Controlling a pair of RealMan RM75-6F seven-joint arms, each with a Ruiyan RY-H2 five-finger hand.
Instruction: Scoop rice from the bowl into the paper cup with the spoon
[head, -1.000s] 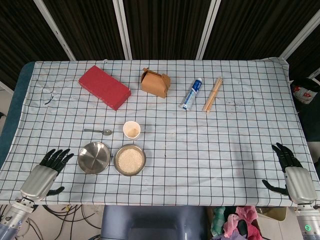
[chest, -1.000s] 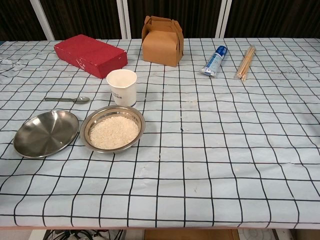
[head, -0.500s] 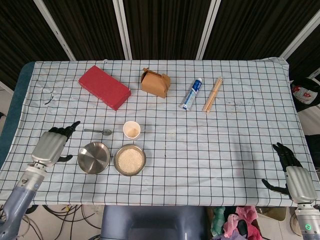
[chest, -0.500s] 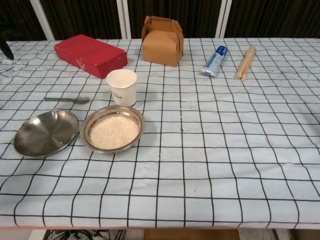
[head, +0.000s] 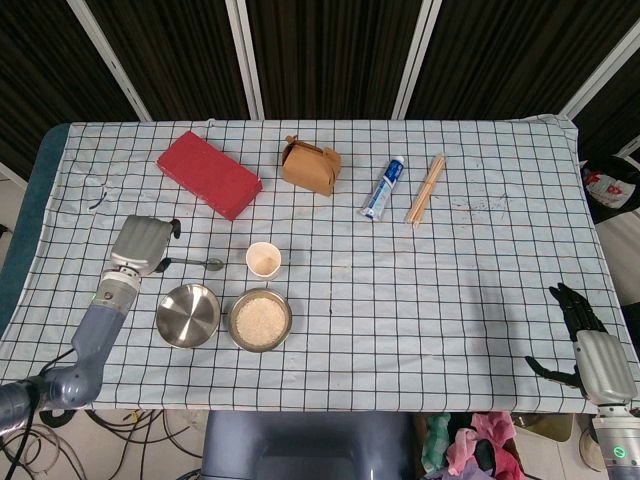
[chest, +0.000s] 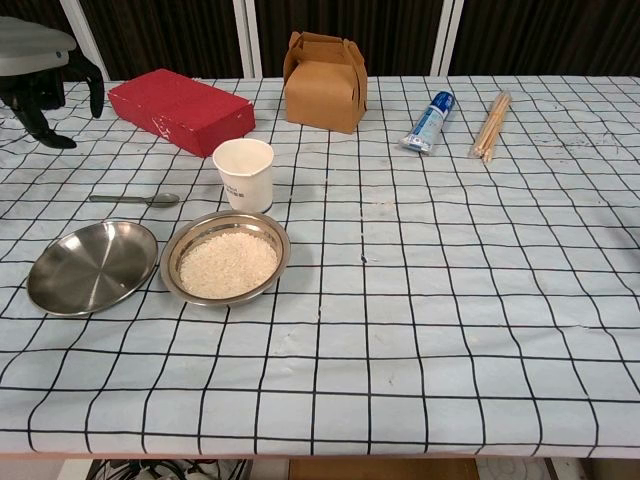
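Note:
A metal bowl of white rice (head: 260, 320) (chest: 226, 258) sits near the table's front left. Just behind it stands a paper cup (head: 263, 259) (chest: 245, 173) with something tan inside. A small metal spoon (head: 196, 263) (chest: 133, 199) lies flat on the cloth, left of the cup. My left hand (head: 142, 243) (chest: 40, 72) hovers above the spoon's handle end, fingers spread and pointing down, holding nothing. Over the table's front right corner, my right hand (head: 588, 345) stays open and empty; the chest view does not show it.
An empty metal plate (head: 187, 314) (chest: 90, 266) lies left of the rice bowl. Along the back stand a red box (head: 208, 173), a brown carton (head: 309, 165), a toothpaste tube (head: 383, 187) and wooden chopsticks (head: 424, 188).
My left hand has travelled from the front left table edge forward and right to above the spoon's handle. The right hand has barely shifted.

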